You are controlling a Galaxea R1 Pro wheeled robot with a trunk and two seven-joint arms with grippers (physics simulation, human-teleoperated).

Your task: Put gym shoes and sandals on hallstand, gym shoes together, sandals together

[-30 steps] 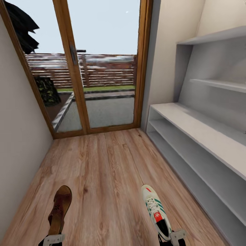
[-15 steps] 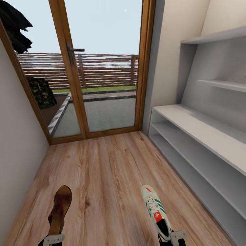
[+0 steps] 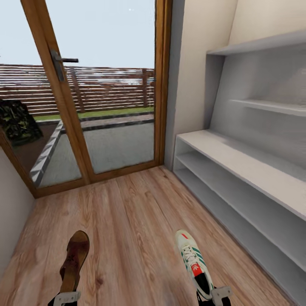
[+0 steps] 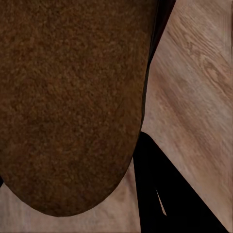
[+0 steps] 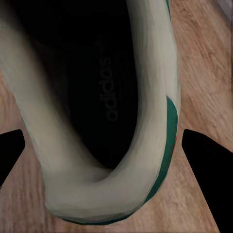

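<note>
right gripper [image 3: 216, 294] apparently clamps white teal-striped gym shoe [image 3: 194, 262] heel | toe forward | white-grey hallstand [image 3: 238, 157] lies rightward

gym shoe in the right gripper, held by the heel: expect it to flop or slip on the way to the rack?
The gym shoe sticks out long past the right gripper, so it may sag or swing toe-down. Its heel collar looks thick and rounded, probably soft, so the hold could shift under squeeze. It looks light for its size, so a slow carry likely keeps it.
</note>
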